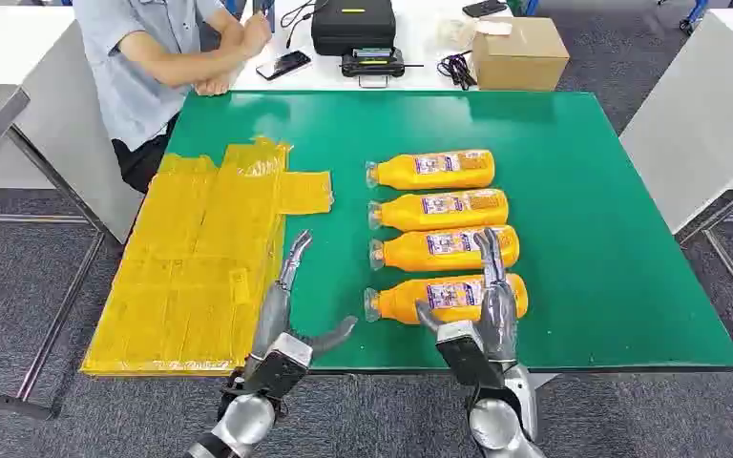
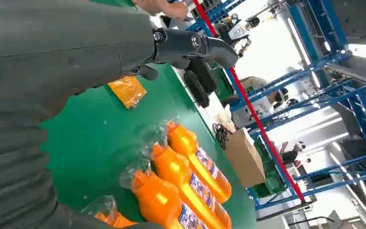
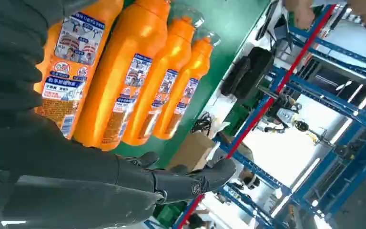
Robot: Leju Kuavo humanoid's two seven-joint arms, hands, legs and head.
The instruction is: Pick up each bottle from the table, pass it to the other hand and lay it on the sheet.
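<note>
Several orange bottles lie side by side on the green table (image 1: 592, 239), caps pointing toward the yellow sheet (image 1: 200, 258). My right hand (image 1: 482, 315) hovers over the nearest bottle (image 1: 439, 297), fingers spread above its labelled body (image 3: 71, 62), holding nothing. The bottle behind it (image 1: 444, 249) and the two farther ones (image 1: 434, 170) lie untouched. My left hand (image 1: 291, 315) is open at the sheet's near right edge, fingers straight and thumb out toward the bottle caps (image 2: 138, 174). In the left wrist view its fingers (image 2: 190, 45) stretch above the green table.
A seated person (image 1: 153, 57) leans on the white table at the far left. A black case (image 1: 353, 24), a phone (image 1: 283, 65), cables and a cardboard box (image 1: 520, 52) lie beyond the green table. Grey carpet surrounds the table.
</note>
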